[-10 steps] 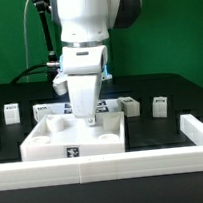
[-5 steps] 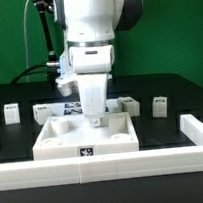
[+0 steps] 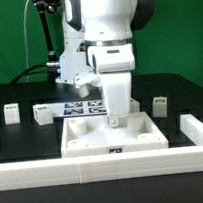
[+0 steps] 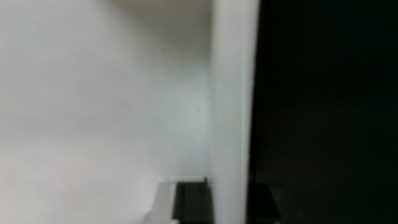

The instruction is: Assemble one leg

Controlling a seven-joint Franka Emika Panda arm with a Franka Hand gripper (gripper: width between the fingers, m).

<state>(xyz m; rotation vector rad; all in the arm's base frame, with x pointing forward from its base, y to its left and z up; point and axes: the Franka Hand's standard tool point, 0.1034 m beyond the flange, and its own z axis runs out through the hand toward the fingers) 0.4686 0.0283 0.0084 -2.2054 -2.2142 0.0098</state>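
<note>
Here, pincer [image 3: 113, 118] clenched on rear rim of the tabletop [image 3: 93, 140], a leg [image 3: 160, 106] apart toward the exterior view's right.

The leg [image 3: 160, 106] and tabletop [image 3: 88, 141] are smooth, probably matt white plastic; the table [image 3: 28, 137] matt black.

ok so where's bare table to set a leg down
Widest bare patch: black table on the exterior view's left, bordered by the tabletop, two legs behind and the front rail. A narrow strip lies between tabletop and right rail. Crowded behind the tabletop: marker board, fingers, another leg.
</note>
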